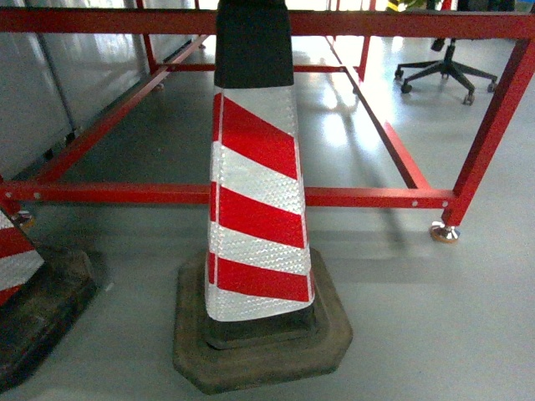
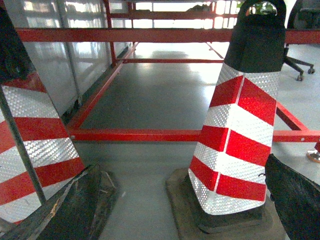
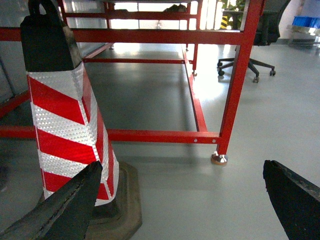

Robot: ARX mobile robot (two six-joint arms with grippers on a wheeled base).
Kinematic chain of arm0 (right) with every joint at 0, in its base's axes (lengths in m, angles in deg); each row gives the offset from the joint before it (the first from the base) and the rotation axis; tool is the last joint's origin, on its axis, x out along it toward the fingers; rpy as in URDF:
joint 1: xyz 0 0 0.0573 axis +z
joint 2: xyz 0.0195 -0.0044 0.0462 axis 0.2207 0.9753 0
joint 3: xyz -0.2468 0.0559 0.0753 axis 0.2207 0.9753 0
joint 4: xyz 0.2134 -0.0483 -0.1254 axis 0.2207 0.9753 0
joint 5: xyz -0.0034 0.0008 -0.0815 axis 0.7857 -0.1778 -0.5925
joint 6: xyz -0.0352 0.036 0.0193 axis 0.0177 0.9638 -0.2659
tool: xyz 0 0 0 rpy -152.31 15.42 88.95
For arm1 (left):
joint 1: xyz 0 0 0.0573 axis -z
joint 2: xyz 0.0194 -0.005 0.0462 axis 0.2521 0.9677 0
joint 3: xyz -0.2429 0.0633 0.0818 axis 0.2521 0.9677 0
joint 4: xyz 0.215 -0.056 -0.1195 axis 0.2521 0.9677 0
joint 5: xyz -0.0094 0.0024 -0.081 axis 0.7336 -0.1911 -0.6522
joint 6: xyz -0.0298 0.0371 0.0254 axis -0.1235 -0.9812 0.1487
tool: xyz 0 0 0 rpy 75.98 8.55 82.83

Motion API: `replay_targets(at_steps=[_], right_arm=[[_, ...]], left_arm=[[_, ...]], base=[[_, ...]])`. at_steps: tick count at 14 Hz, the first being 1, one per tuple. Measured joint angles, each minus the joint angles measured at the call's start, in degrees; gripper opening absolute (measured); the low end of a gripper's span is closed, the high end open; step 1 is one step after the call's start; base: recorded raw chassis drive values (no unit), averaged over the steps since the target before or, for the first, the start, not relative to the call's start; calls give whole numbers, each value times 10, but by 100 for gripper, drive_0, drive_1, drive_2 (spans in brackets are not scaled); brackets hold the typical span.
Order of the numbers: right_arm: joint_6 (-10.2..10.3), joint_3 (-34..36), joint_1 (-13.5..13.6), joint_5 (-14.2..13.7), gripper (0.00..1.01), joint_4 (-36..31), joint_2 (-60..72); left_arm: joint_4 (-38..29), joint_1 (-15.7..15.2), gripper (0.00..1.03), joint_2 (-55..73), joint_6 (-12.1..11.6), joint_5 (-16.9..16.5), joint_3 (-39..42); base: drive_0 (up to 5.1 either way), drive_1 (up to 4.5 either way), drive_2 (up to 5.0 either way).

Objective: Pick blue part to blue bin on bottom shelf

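Facing a red-and-white striped cone (image 1: 255,209) mid-frame, red frame (image 1: 368,198) behind; I see both grippers' fingers (image 3: 295,197) apart, holding nothing.

The grey floor (image 1: 418,317) carries a red-and-white striped traffic cone (image 1: 255,209) on a dark octagonal rubber base, with a second cone (image 1: 17,267) at the left edge. Behind them a red steel frame (image 1: 376,198) stands on small metal feet, and an office chair (image 1: 447,71) on castors sits farther back.

Bright daylight is pouring from the far end, glaring off the grey floor (image 1: 351,125) and blurring the background.
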Motion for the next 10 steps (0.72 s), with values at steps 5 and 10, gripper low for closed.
replay_targets(at_steps=[5, 10], right_arm=[[0, 0, 0, 0, 98, 0, 0], [0, 0, 0, 0, 98, 0, 0]], left_arm=[[0, 0, 98, 0, 0, 0, 0], [0, 0, 98, 0, 0, 0, 0]], base=[[0, 0, 0], [0, 0, 0]])
